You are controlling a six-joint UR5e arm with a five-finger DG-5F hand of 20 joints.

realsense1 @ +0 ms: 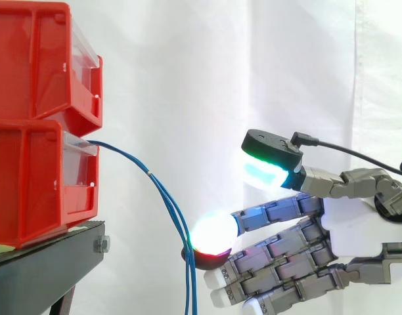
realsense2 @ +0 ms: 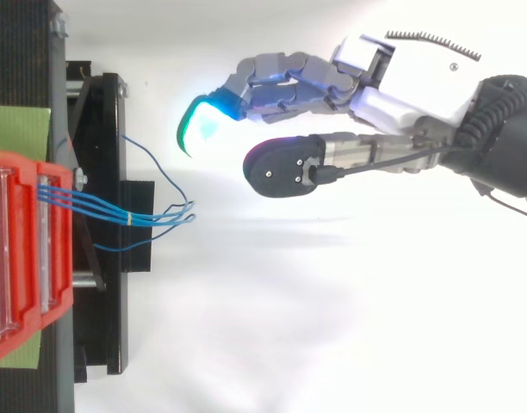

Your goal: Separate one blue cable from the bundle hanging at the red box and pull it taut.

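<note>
Approach step: hand [realsense2: 401, 86], fingers relaxed and empty, just right of the cables [realsense2: 147, 217] at the box [realsense1: 30, 187]; next, pinching one strand.

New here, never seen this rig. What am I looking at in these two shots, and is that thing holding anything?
It is a robot hand with fingers and a thumb, mounted on a robot arm that comes in from the right. The glowing fingertips are its own pads, not lamps. One picture is taken from the side, level with the work. The other looks down on the same scene. On the left, two red bins are stacked on a black stand. Thin blue cables come out of the lower bin and hang down. The robot hand is open and holds nothing. From above, a gap shows between it and the cables.
</note>
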